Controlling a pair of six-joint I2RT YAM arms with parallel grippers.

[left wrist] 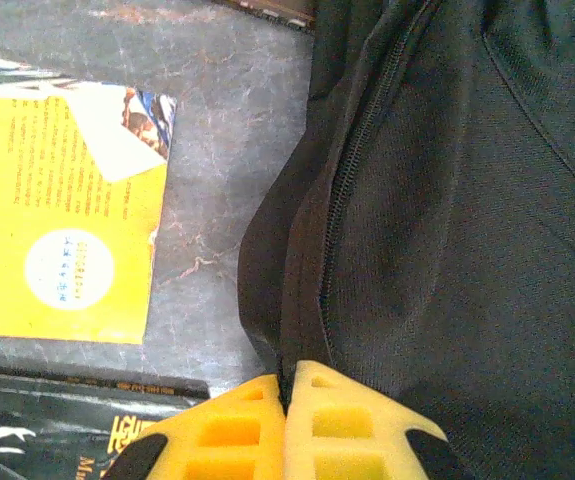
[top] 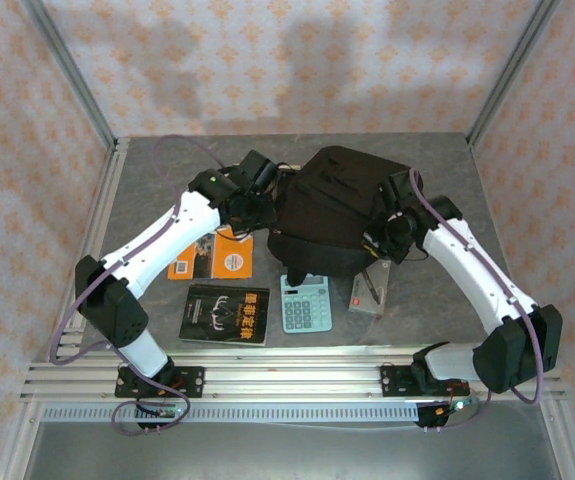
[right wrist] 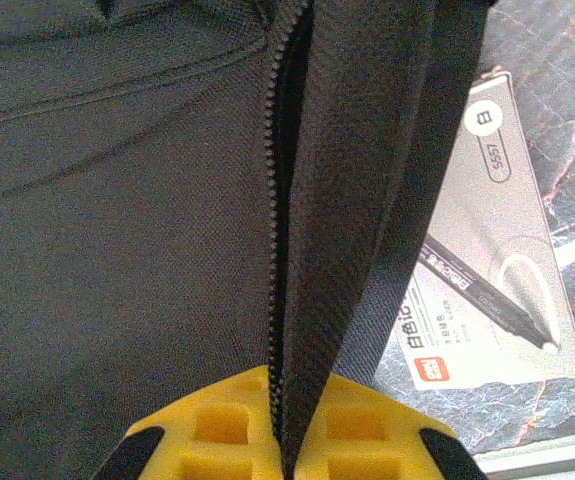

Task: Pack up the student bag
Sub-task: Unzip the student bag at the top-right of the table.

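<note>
At the back middle of the grey surface (top: 437, 170), between the two arms: the student bag (top: 337, 205), a big slumped heap of soft black woven fabric. Domed on top, creased at the sides, far larger than anything nearby. Down one side, a dark zipper (left wrist: 352, 170) bordered by stitched seams. Left jaws clenched on a fold of bag fabric beside that zipper. Right jaws clamped on the fabric edge along the zipper teeth. Toward the near edge: orange book (top: 214, 253), black book (top: 225, 314), pale blue calculator (top: 305, 303), grey pen box (top: 367, 292).
</note>
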